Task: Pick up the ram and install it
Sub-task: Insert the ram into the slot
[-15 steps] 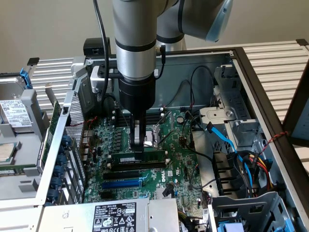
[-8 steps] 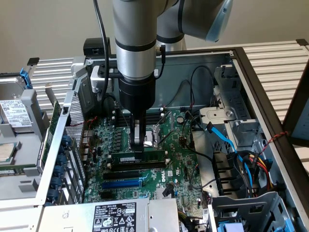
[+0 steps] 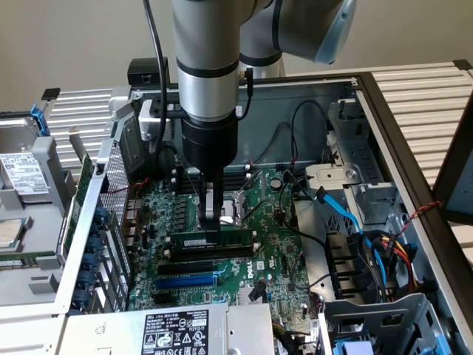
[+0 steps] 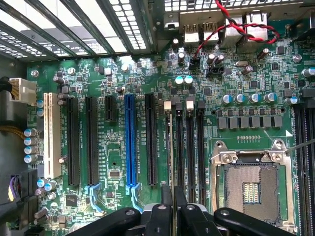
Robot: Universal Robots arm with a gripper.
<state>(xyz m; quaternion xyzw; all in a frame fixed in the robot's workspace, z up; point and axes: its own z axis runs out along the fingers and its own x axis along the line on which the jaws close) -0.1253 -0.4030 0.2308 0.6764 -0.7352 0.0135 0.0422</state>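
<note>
Hard drive [image 3: 22,174] with a white label sits way over on the exterior view's left, outside the opened PC case. Next along is the perforated case wall [image 3: 111,200] with a row of blue clips [image 3: 96,255] on it. Then you hit the big green motherboard [image 3: 277,244] lying flat in the bottom of the case.

Over the middle of the board, the arm [image 3: 207,66] comes straight down, wrist vertical, with a black cable running alongside it. The hand [image 3: 213,228] points down at the board with its fingers pinched nearly together on the ram [image 3: 236,238]. It's gripping the stick around its middle by the two flat faces.

The ram stands on its long edge, lined up with the memory slot farthest from the CPU socket [image 3: 238,207], and it's down at slot level. I honestly can't tell whether it's seated all the way. Just in front of it are the empty black slots [image 3: 199,265] and a blue slot [image 3: 188,282].

From the wrist view you look right down the hand [image 4: 172,196]. The ram [image 4: 171,147] shows edge-on as a thin strip running away from the fingertips. It sits in the group of memory slots between the long blue slot [image 4: 130,142] and the open socket [image 4: 251,184].

Heading further to the exterior view's right, there's a blue cable [image 3: 344,211] and a bundle of coloured wires [image 3: 392,259]. After that comes the slatted surface [image 3: 421,96] the case sits on.
</note>
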